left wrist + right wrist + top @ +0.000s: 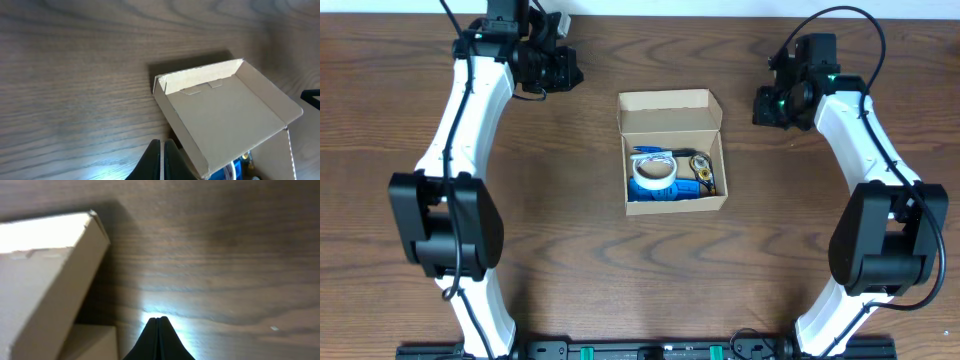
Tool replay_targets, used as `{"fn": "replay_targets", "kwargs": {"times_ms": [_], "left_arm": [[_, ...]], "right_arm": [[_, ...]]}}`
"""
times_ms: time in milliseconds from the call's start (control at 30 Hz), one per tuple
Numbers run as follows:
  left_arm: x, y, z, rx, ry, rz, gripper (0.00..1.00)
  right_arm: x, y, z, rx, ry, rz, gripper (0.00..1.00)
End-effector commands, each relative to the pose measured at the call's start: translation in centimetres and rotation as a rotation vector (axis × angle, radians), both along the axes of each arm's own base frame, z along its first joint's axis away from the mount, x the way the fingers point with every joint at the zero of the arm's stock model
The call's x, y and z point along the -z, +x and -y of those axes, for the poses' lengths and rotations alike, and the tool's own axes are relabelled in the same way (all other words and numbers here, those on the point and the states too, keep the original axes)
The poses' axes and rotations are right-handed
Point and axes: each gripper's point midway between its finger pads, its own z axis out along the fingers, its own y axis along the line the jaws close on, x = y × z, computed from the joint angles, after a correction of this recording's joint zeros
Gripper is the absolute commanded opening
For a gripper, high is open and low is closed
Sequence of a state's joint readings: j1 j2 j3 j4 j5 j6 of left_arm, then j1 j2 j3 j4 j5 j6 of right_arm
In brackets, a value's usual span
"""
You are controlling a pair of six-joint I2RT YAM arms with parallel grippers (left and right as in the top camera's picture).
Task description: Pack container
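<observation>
- The left gripper (162, 146) hangs near the container's far-left corner, apart from it. Its fingers are together with only a slit between them, and it holds nothing.
- The container (675, 205), a tan cardboard box, sits between the two grippers. A tape roll (653, 172) and blue pens (682, 190) lie inside, so loading looks done or nearly done.
- Its flap lid (670, 113) stands open on the far side, and closing it seems to be what remains.
- The right gripper (159, 321) hovers to the right of the box without touching it, its fingers pressed together and empty.
</observation>
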State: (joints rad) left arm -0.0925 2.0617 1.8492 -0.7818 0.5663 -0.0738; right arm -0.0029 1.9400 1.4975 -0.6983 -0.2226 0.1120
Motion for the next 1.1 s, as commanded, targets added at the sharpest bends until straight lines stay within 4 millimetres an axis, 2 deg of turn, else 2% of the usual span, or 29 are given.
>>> {"fn": "replay_targets", "kwargs": {"times_ms": [0,67,200,433,633,867,1067], "left_arm": [[1.5,0.3,0.2,-0.054,-0.053,-0.086,0.06],[2.7,0.1,0.4,-0.059,-0.063,-0.124,0.06],[4.4,-0.5,1.1,-0.064,-0.079,-0.198,0.06],[7.5,-1.9,2.1,-0.049,-0.093,-0.318,0.06],[9.4,-2.6,3.7,-0.015,-0.163,-0.389,0.06],[10.5,-3.1,5.4,-0.002,-0.171,-0.425,0.06],[9.7,-2.6,6.6,0.018,-0.245,-0.407,0.06]], "right_arm": [[1.0,-0.1,-1.0,0.055,0.104,-0.029,0.01],[1.7,0.2,-1.2,0.069,0.124,-0.038,0.01],[3.2,0.2,-3.0,0.035,0.231,-0.075,0.02],[6.1,0.2,-4.3,0.048,0.322,-0.142,0.01],[7.1,0.4,-5.4,0.066,0.398,-0.173,0.02],[7.7,0.9,-6.8,0.097,0.433,-0.182,0.02],[7.8,0.9,-7.8,0.091,0.480,-0.197,0.01]]}}
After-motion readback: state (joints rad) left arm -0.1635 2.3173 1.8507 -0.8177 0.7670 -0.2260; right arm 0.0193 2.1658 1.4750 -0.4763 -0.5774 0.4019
